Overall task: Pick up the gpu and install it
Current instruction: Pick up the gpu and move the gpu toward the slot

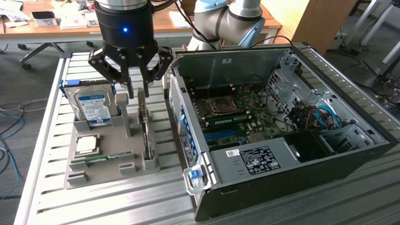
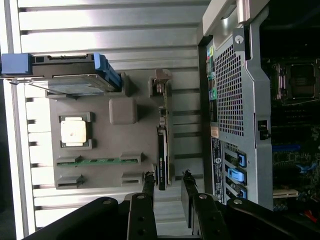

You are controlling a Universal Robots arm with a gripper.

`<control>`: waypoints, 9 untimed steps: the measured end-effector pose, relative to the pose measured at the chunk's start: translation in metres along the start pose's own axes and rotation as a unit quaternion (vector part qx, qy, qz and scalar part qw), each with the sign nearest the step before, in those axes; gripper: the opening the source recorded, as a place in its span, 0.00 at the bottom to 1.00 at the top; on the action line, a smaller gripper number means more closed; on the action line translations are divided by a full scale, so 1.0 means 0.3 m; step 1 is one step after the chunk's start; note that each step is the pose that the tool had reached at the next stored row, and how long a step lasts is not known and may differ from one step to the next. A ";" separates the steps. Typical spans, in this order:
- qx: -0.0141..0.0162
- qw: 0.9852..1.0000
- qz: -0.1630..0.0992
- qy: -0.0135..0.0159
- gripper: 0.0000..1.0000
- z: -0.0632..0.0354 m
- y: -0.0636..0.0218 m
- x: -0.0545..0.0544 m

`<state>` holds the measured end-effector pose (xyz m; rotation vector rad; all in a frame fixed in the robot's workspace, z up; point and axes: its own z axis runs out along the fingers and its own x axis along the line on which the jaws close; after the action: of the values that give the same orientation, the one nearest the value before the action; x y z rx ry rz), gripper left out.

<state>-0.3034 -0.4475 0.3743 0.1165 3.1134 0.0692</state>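
At the exterior view's left, the hard drive point(image 1: 92, 107) stands in the grey holder point(image 1: 93, 174) on the worktop point(image 1: 50, 206). To its right, the gpu point(image 1: 145, 129) stands on edge in a slot of the same holder. The gripper point(image 1: 138, 92) hangs over its far end with the fingers point(image 2: 148, 184) spread, gripping nothing. The card seems not centred in the gap, so one finger could land on its top edge or tilt it. Further right, the open computer case point(image 1: 281, 140) stands very near; a finger could knock its wall.

Wrist point(image 1: 125, 23) pointing straight down — jaws spread open.
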 end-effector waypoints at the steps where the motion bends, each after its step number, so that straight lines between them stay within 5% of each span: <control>1: 0.000 1.000 0.000 0.000 0.36 0.002 0.000 0.000; 9: 0.000 1.000 0.000 0.000 0.36 0.012 -0.001 0.000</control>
<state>-0.3035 -0.4475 0.3708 0.1165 3.1137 0.0687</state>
